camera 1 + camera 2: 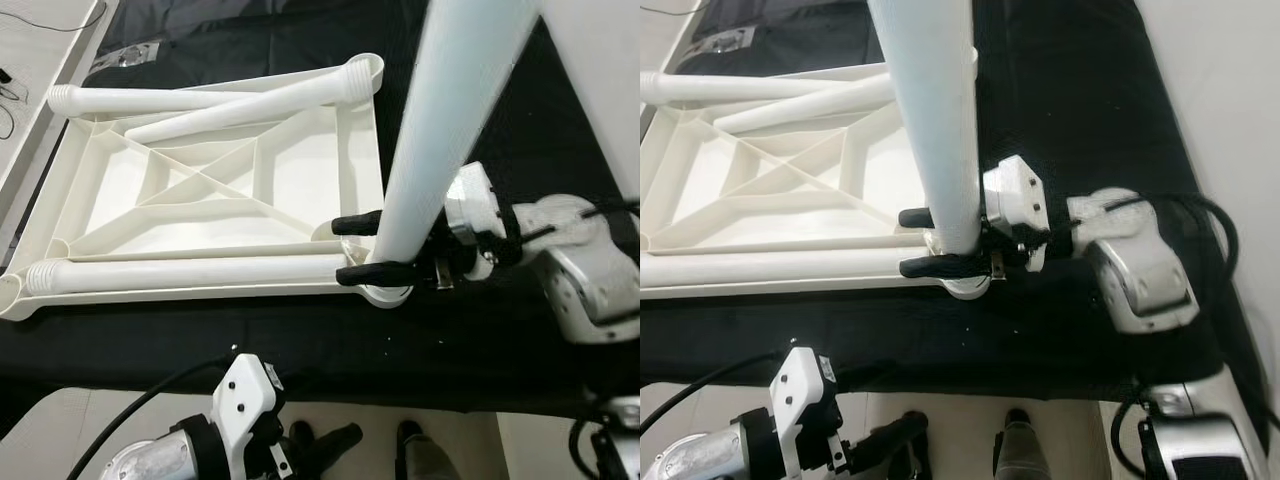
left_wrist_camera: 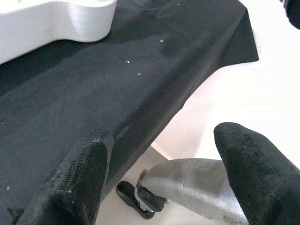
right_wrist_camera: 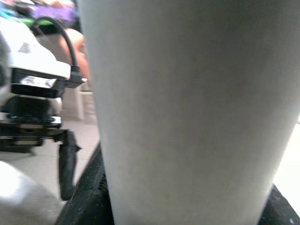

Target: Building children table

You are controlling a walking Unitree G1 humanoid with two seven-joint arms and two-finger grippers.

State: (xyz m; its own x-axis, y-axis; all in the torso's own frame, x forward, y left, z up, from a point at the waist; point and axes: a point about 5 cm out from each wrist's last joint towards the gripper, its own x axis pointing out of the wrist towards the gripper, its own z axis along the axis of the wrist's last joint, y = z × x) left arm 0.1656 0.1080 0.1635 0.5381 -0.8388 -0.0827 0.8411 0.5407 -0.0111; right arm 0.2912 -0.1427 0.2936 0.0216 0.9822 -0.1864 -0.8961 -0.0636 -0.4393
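Note:
A white plastic table top (image 1: 110, 190) lies upside down on a black cloth (image 1: 300, 340), ribs facing up. Three loose white legs rest on it: one along the near edge (image 1: 190, 272) and two crossing at the far side (image 1: 240, 108). A fourth white leg (image 1: 450, 110) stands upright in the top's near right corner socket (image 1: 388, 293). My right gripper (image 1: 360, 248) is shut on this upright leg just above the socket. The leg's surface (image 3: 187, 108) sits between the fingers in the right wrist view. My left gripper (image 2: 159, 173) hangs open below the cloth's near edge.
The black cloth (image 2: 93, 93) covers a low surface and its near edge drops to a pale floor (image 1: 380, 440). A white board with cables (image 1: 30, 70) lies at the far left. A pale wall or panel (image 1: 1230, 90) runs along the right.

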